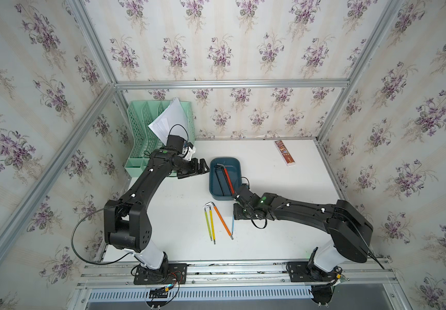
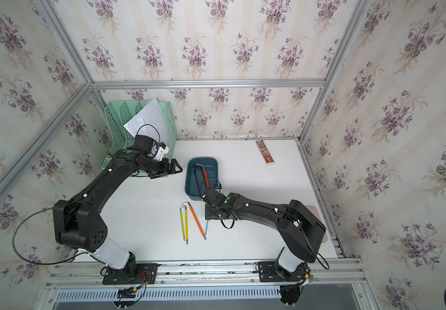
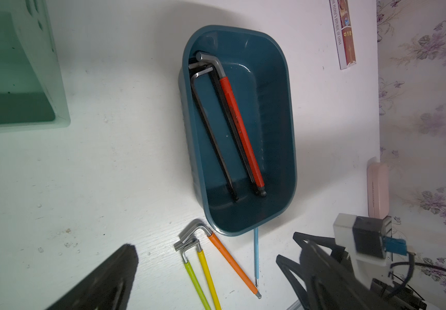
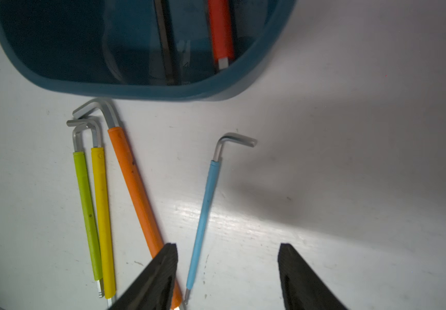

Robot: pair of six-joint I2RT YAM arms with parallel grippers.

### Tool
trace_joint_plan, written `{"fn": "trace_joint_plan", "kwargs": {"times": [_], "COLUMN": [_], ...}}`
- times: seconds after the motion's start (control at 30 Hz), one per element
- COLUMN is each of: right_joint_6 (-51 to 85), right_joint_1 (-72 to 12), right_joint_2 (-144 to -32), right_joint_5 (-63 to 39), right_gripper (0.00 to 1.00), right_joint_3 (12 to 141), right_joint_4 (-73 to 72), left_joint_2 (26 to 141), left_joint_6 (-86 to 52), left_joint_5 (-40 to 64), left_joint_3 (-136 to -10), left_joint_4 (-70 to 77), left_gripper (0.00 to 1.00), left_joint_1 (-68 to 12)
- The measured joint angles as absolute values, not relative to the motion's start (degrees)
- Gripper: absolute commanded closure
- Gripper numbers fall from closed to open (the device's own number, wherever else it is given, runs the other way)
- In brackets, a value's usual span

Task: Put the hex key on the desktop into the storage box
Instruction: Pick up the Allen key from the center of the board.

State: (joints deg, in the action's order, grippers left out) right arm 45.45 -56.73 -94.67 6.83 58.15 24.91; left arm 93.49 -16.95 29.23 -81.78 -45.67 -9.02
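The left arm (image 1: 146, 179) and right arm (image 1: 305, 212) are made of matte black links, each marked by a green lamp (image 1: 263, 200) and white cable clips (image 1: 133, 195). White sleeves (image 1: 150, 256) are set above black base plates (image 1: 183, 268). Thin black cables (image 1: 72, 237) are looped outside. The left gripper (image 1: 204, 166) and right gripper (image 4: 227, 245) are fitted with dark wedge-shaped fingers (image 4: 160, 276).

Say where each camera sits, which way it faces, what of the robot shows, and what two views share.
Top view: high overhead, facing down at the desktop; left arm and right arm whole.
Top view: same head, same aim, box central; both arms.
Left wrist: on the left arm, facing into the box; both own fingers, right wrist camera.
Right wrist: on the right arm, low, facing the blue key; open right tool.
Shared: both wrist views show the orange key and red key.
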Motion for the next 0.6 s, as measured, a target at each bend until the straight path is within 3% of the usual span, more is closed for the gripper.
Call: {"fn": "trace_joint_plan", "kwargs": {"times": [0.33,0.6], "right_joint_6": [46.3,46.3], "right_joint_1": [-59.1,-59.2], "right_joint_2": [-104.3,-103.0], "right_joint_5": [10.7,16.1], "right_gripper": [0.35,0.34], "right_joint_3": [62.0,60.0], "right_joint_4": [26.5,28.9], "left_joint_2": [93.5,93.5], "left_joint_6": [-17.0,-17.0], "left_joint_5": [28.8,28.8], "left_joint_3": [-81.8,-81.7], "left_joint_4": [-45.7,-45.7], "left_gripper": [0.01,0.01], "left_joint_1": [-9.0,-9.0]}}
